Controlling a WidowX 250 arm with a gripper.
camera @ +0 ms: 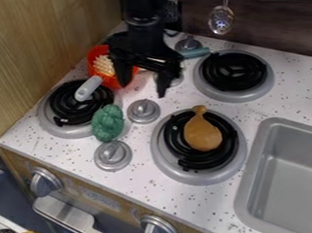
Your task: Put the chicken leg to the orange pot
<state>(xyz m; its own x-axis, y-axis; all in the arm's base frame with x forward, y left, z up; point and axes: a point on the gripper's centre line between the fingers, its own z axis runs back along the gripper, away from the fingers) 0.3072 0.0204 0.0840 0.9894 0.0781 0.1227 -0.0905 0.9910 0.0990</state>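
Chicken leg [202, 134] on burner [187, 178], toward counter's [148, 179] front edge; transfer to orange pot [110, 82] pending. End effector [143, 89] wide, empty.

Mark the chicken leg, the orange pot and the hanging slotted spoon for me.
Chicken leg [203, 134]: camera view, the wide, meaty end.
Orange pot [110, 82]: camera view, the wall near the handle.
Slotted spoon [221, 20]: camera view, the bowl with the holes.
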